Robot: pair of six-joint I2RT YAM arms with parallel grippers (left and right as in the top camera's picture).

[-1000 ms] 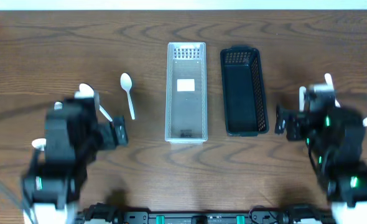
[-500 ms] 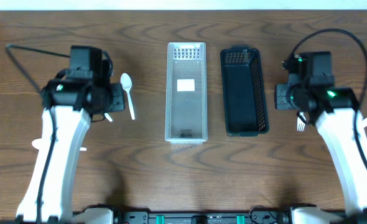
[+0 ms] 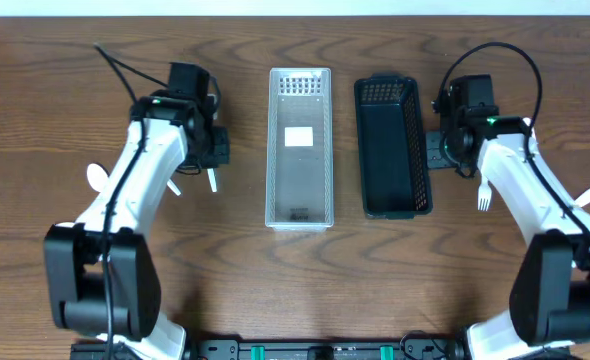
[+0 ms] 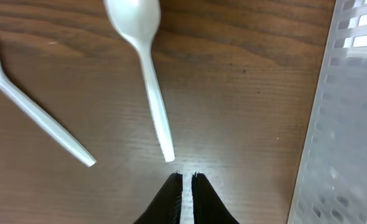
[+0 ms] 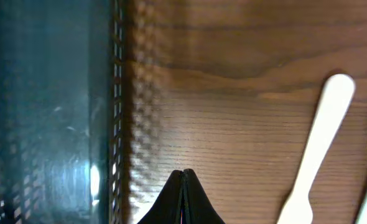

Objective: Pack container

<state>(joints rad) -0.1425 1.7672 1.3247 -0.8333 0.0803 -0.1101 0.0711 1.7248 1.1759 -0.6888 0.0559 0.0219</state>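
A clear plastic container (image 3: 300, 147) and a black mesh basket (image 3: 392, 147) stand side by side mid-table. My left gripper (image 3: 214, 160) hangs just left of the clear container (image 4: 351, 124), above a white spoon (image 3: 212, 180). In the left wrist view its shut gripper (image 4: 186, 177) grips nothing, and the spoon (image 4: 147, 68) lies just beyond the tips. A second spoon's handle (image 4: 40, 118) lies to the left. My right gripper (image 3: 437, 152) is beside the black basket (image 5: 46, 112); it is shut (image 5: 183, 173) and empty. A white fork (image 5: 320, 143) lies to its right.
Another spoon bowl (image 3: 95, 178) shows under the left arm. The fork (image 3: 484, 195) and more white utensils (image 3: 587, 200) lie right of the basket. Both containers look empty apart from a label (image 3: 298, 137) in the clear one.
Both arms have moved down beside the containers. Both grippers went from open to shut without taking hold of anything.
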